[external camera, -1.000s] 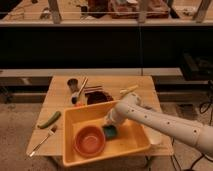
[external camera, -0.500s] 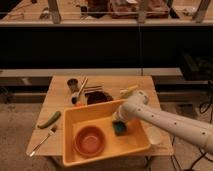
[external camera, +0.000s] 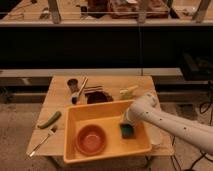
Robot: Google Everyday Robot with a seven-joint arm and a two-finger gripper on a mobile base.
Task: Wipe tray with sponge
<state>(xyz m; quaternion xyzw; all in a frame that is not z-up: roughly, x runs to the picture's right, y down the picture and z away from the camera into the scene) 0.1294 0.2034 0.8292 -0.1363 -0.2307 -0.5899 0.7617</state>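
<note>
The yellow-orange tray (external camera: 107,147) sits at the front of the wooden table. A round orange-red bowl (external camera: 91,139) lies inside it at the left. The teal-green sponge (external camera: 126,131) lies on the tray floor near the right wall. My white arm reaches in from the right, and the gripper (external camera: 125,123) is down inside the tray, right over the sponge and pressing on it.
On the table (external camera: 60,95): a green cucumber-like vegetable (external camera: 49,119) and a utensil (external camera: 42,141) at left, a dark cup (external camera: 73,83), a brush (external camera: 80,90), a dark plate (external camera: 97,95) behind the tray, a yellowish item (external camera: 128,91) at back right.
The gripper and the sponge have slid across the tray floor from near the bowl toward the right wall and a little forward.
</note>
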